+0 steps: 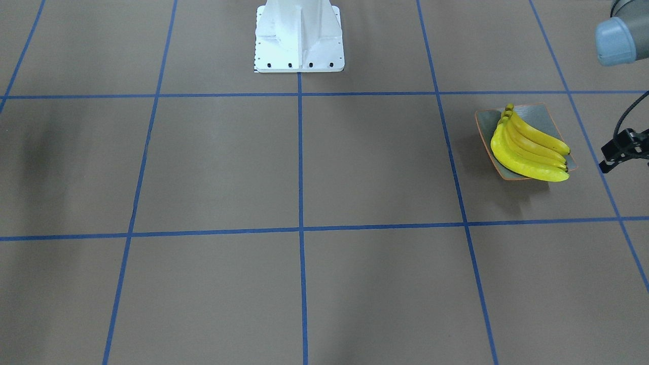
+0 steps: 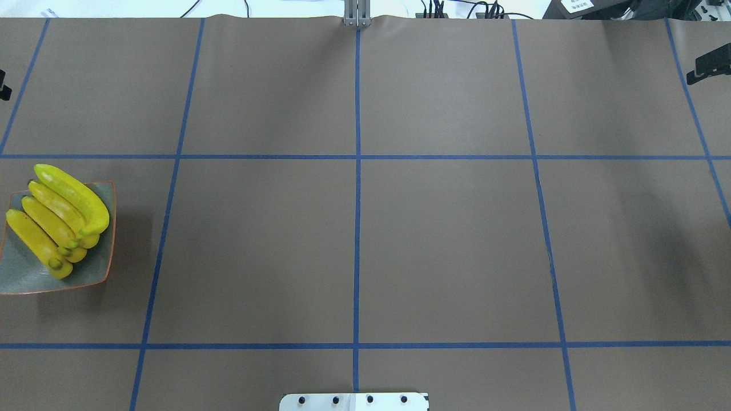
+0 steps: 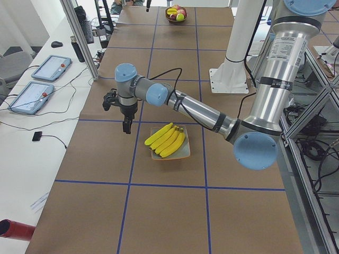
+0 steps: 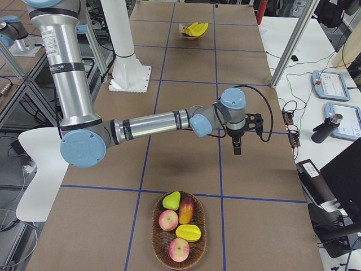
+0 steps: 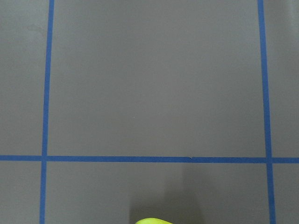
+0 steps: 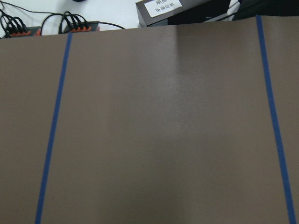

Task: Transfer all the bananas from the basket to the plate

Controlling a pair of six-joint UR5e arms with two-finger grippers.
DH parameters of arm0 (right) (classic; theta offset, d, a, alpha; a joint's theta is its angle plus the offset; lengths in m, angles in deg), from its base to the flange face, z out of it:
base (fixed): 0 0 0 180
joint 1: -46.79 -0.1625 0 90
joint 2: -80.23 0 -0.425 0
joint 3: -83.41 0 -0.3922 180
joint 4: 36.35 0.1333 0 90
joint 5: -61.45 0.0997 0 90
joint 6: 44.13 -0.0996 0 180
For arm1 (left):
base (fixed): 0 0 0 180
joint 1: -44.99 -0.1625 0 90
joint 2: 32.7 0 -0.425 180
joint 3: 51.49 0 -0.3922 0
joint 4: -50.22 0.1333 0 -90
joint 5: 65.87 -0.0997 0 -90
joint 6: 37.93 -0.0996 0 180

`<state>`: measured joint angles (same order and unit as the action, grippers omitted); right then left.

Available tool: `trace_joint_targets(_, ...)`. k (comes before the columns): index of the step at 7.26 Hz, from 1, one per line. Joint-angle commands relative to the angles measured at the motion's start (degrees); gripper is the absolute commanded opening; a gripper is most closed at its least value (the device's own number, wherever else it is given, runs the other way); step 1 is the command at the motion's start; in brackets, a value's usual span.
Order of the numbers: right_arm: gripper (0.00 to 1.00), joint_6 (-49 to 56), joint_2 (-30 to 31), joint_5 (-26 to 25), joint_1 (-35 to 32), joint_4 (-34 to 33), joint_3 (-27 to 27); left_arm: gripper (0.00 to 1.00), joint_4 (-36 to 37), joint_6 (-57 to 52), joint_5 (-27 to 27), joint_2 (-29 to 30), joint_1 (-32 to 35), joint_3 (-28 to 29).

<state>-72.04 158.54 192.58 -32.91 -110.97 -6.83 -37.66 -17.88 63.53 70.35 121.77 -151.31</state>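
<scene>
All four bananas lie on the plate at my left; the basket holds only other fruit, so I judge the job done. I cannot tell how far my left fingers or right fingers are parted.

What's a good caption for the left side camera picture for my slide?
Four bananas lie side by side on the plate, with the left gripper hanging beside it.
</scene>
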Motion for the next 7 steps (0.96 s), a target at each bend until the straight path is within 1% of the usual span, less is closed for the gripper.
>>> trace_joint_targets(1,1.00,5.76,1.12,7.10,-3.79,-5.01,1.74,1.00,-6.66,-4.30,2.61,-0.13,2.22,7.15)
trace_joint_targets(2,1.00,7.50,2.18,8.60,-4.94,-5.01,1.82,1.00,-8.79,-6.32,3.92,-0.22,3.10,9.44)
trace_joint_targets(3,1.00,10.91,3.07,8.62,-5.12,-5.10,2.09,1.00,-8.98,-8.08,3.94,-0.13,3.63,10.07)
trace_joint_targets(4,1.00,14.69,3.16,8.53,-5.12,-6.49,2.44,1.00,-8.37,-10.10,3.76,-0.13,3.72,10.34)
trace_joint_targets(5,1.00,21.34,3.07,7.75,-5.56,-8.86,2.53,1.00,-8.37,-10.38,3.50,-0.04,3.64,10.34)
trace_joint_targets(6,1.00,23.14,2.90,7.83,-6.17,-10.62,1.66,1.00,-8.19,-10.30,3.41,-0.04,3.72,10.95)
trace_joint_targets(7,1.00,23.42,3.59,8.00,-6.44,-10.64,1.13,1.00,-8.10,-10.30,3.58,-0.56,3.98,11.13)
